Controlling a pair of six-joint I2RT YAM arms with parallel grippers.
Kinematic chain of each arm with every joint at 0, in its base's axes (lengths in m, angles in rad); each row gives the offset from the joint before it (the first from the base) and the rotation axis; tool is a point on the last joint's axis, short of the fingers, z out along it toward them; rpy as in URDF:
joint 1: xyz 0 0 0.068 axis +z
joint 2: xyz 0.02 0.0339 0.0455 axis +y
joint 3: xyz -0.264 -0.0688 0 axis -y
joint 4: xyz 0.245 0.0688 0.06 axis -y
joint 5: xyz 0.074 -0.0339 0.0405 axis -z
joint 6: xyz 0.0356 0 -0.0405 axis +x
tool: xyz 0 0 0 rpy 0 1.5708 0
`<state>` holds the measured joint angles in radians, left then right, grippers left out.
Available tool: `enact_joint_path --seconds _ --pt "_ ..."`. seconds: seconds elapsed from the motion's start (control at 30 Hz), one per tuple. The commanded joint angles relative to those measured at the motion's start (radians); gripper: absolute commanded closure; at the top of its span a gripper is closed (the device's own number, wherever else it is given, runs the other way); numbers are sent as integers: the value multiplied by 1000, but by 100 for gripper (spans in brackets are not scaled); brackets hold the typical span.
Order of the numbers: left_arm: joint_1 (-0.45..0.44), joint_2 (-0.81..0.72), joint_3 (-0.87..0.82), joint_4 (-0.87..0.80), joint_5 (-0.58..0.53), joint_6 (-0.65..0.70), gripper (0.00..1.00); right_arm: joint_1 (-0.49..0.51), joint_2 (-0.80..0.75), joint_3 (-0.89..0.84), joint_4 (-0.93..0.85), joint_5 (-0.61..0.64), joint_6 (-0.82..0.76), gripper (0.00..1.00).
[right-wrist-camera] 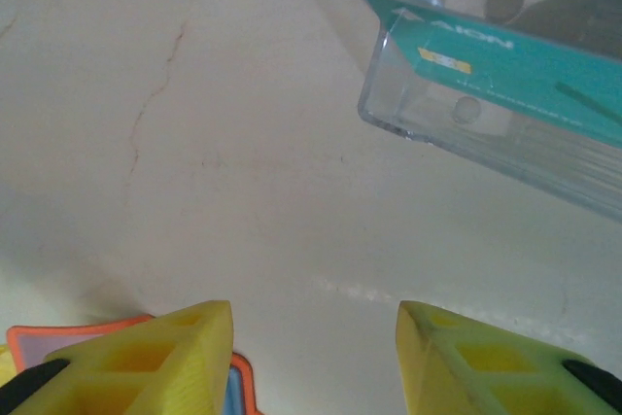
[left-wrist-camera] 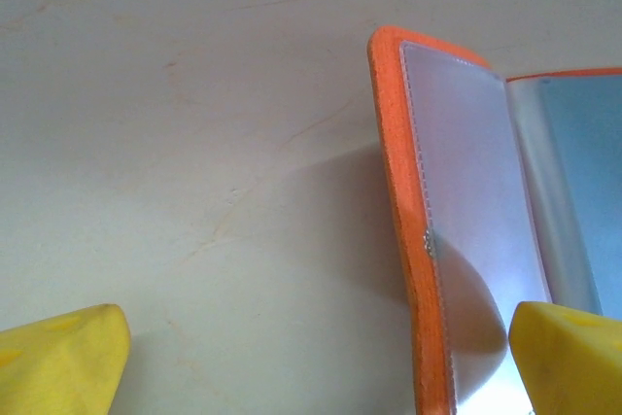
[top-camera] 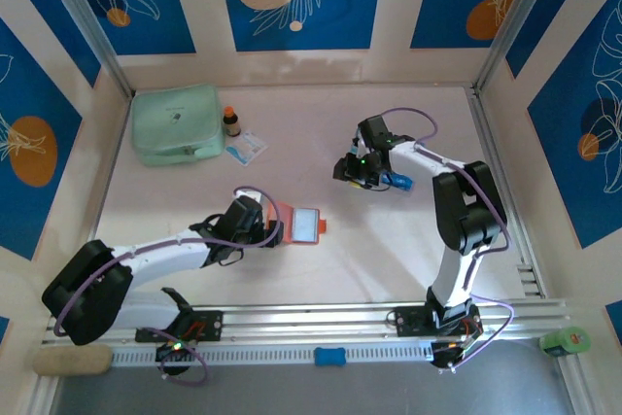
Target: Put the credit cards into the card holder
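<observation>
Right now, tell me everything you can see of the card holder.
The card holder lies open on the table, right in front of the open left gripper. Its cover is orange-red with a stitched edge; inside are glossy clear pockets, pale and bluish. The flap nearest the gripper looks raised, casting a shadow. A small tab juts from the far side. One fingertip overlaps a pocket; contact is unclear.

On bench (top-camera: 389,269): 1 orange card holder (top-camera: 303,225). 1 clear case (right-wrist-camera: 408,119) w/ 1 teal card (right-wrist-camera: 505,70) showing; any more behind it can't be counted. 1 mint-green pouch (top-camera: 175,123), 1 small brown bottle (top-camera: 230,121), 1 white-and-blue packet (top-camera: 246,148). 2 pincers: left pincer (left-wrist-camera: 316,366), right pincer (right-wrist-camera: 316,357). By near rail: 1 green obj. (top-camera: 566,341), 1 blue clip (top-camera: 329,356), 1 beige pad (top-camera: 73,360).
</observation>
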<state>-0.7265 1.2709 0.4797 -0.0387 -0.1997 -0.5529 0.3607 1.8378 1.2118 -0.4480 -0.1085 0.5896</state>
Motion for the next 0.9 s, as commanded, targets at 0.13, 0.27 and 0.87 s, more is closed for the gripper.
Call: enact_joint_path --seconds 0.13,0.27,0.87 --pt "6 4 27 -32 -18 -23 0 -3 86 88 20 -27 12 52" --pt "7 1 28 -35 -20 -25 0 -17 142 150 8 -7 -8 53" --pt "7 -15 32 -42 -12 -27 0 -79 -61 217 -210 61 -302 56"
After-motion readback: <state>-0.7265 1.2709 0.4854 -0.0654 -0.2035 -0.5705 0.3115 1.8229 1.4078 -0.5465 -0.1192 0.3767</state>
